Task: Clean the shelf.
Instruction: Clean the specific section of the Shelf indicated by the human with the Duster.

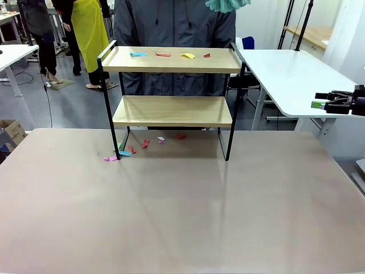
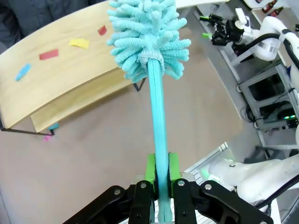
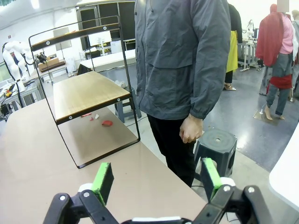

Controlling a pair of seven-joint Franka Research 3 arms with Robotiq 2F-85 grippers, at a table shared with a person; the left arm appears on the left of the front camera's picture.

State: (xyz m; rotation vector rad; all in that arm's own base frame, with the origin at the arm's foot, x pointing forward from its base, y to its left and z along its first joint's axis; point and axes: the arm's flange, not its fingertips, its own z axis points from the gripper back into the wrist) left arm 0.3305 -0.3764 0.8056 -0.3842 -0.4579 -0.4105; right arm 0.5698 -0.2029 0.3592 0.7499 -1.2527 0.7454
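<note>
The shelf (image 1: 171,110) stands at the far side of the table, its wooden top board (image 1: 171,63) strewn with several blue, red and yellow paper scraps (image 1: 187,55). My left gripper (image 2: 161,165) is shut on the handle of a teal fluffy duster (image 2: 147,37), held above the top board (image 2: 60,79). The duster head (image 1: 227,4) hangs over the shelf's right end. My right gripper (image 1: 319,101) hovers open off the table's right side, nothing between its green pads (image 3: 103,181), with the shelf (image 3: 84,93) seen side-on.
More scraps (image 1: 126,152) lie on the table (image 1: 182,217) under the shelf. A person in a grey jacket (image 1: 171,28) stands right behind it. A grey stool (image 3: 217,142) is by the person's legs. A white table (image 1: 291,74) stands at the right.
</note>
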